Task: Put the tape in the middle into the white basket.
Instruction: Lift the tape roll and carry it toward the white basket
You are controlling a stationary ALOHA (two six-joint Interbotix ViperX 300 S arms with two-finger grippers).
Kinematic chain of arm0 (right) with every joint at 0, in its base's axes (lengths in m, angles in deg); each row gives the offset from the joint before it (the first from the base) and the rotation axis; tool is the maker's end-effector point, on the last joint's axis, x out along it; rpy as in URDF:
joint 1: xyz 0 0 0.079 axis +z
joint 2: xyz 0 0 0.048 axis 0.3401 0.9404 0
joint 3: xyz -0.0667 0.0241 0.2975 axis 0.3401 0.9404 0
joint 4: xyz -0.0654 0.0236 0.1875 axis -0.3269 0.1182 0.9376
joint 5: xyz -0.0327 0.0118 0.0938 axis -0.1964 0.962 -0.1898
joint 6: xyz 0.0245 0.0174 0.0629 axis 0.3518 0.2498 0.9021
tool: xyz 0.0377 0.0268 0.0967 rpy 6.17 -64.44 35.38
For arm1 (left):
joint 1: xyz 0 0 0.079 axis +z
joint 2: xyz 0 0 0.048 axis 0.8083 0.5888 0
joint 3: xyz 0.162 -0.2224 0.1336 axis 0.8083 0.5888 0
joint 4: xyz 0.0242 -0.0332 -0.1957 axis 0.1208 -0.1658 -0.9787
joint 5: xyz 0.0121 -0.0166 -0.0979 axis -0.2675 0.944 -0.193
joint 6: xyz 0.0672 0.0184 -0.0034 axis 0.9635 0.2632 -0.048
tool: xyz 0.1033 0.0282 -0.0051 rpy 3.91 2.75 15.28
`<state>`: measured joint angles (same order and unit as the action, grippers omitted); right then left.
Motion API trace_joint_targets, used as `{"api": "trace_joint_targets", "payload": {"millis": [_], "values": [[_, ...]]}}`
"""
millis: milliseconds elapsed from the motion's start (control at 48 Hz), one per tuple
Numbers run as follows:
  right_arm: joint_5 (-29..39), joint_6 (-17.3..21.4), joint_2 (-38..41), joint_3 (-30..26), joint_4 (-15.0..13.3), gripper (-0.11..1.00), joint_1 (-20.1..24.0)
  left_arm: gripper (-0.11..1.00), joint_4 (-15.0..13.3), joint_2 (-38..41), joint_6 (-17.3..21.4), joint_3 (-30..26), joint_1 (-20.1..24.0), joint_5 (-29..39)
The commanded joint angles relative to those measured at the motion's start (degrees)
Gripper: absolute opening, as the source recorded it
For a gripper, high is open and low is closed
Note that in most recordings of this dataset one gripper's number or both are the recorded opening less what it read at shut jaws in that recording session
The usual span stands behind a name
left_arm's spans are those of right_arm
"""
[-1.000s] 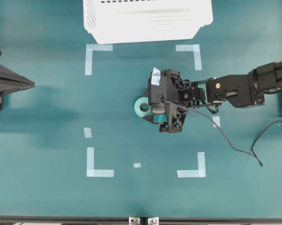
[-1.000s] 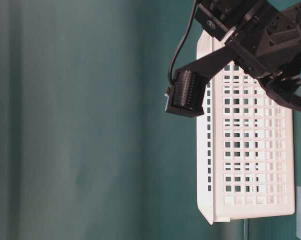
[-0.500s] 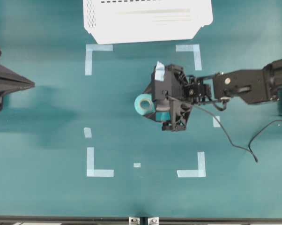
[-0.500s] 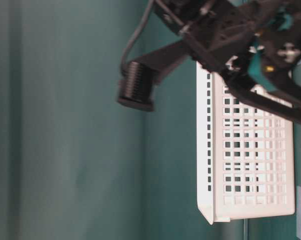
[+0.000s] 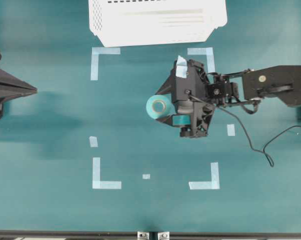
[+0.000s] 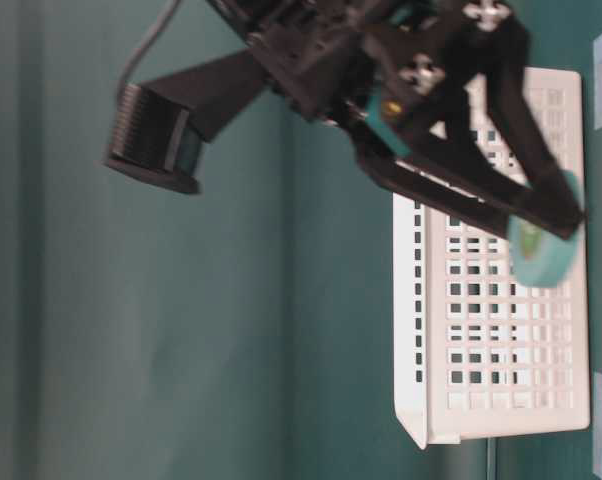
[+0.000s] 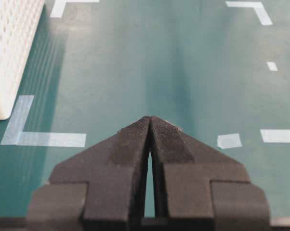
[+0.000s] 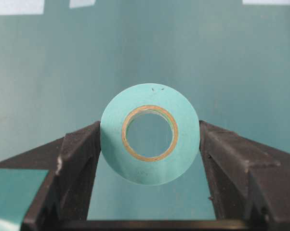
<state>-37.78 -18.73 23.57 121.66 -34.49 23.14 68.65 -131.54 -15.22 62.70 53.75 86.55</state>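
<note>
Holding the tape [image 8: 150, 134], right claw [image 8: 150, 144].

You are looking at a teal table [image 5: 50, 210] with a smooth, matte top. The white basket [image 5: 155, 20] stands on it at the far edge in the overhead view. In front of it, pale-blue tape corner marks [image 5: 98, 60] outline a rectangle on the surface. You can also see a few small loose tape strips [image 5: 93, 141] lying flat near the marks, one by the left side, one near the front edge and one on the right.
</note>
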Motion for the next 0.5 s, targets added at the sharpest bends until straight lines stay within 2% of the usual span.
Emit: {"api": "trace_joint_targets", "payload": {"millis": [0,479], "values": [[0.35,0.0,-3.25,-1.05,-0.7,0.68,-0.18,-0.11,-0.09,0.44,0.09,-0.7,-0.09,-0.53],[3.43,0.0,-7.82,-1.05,-1.41,0.68,-1.49,-0.11,-0.09,0.44,0.0,-0.7,-0.09,-0.53]]}}
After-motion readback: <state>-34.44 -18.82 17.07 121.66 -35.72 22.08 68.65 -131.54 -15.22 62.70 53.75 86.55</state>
